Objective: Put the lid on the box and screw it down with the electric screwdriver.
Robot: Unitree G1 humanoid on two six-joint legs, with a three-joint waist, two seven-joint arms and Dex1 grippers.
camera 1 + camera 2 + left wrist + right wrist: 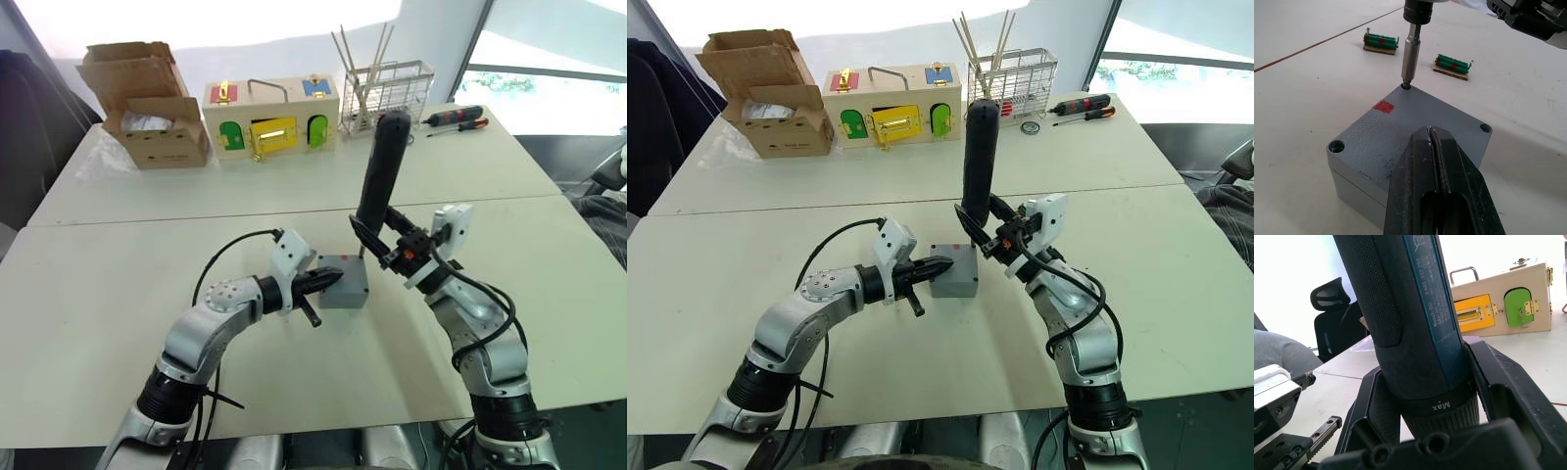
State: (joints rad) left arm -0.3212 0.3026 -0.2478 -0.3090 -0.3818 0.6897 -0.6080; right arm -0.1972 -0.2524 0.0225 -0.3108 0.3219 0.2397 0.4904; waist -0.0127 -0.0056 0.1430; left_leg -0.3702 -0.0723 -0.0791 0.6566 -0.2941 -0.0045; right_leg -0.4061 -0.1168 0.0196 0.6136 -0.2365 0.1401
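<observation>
The lid point(1415, 125) already sits on the box point(345, 282), which stands on the surface point(118, 284) between the two hands. The left hand point(1436, 147) rests on top of the lid with its fingers pressed together, holding nothing and pinning the lid down. The right hand point(404, 247) is clamped round the lower body of the screwdriver point(380, 166), which stands nearly upright just beyond the left hand, its bit point(1409, 61) seated in the lid's far corner hole.

The box and lid look like stiff moulded plastic, light and with a finely textured skin. I judge the pair would skid or twist on the smooth surface under the driver's torque, so pressing on the lid's flat middle, clear of the corner holes, is the sensible hold. Two other corner holes show open near the left hand's tips, one to each side.

The screwdriver is thick, rigid and probably top-heavy, as most of its length rises above the right hand. Its knurled black grip should resist slipping; a low hold near the collar keeps the bit steady, but any tilt could cam it out of the hole.

Two green strips point(1452, 63) lie on the surface beyond the box, apart from both hands.
</observation>
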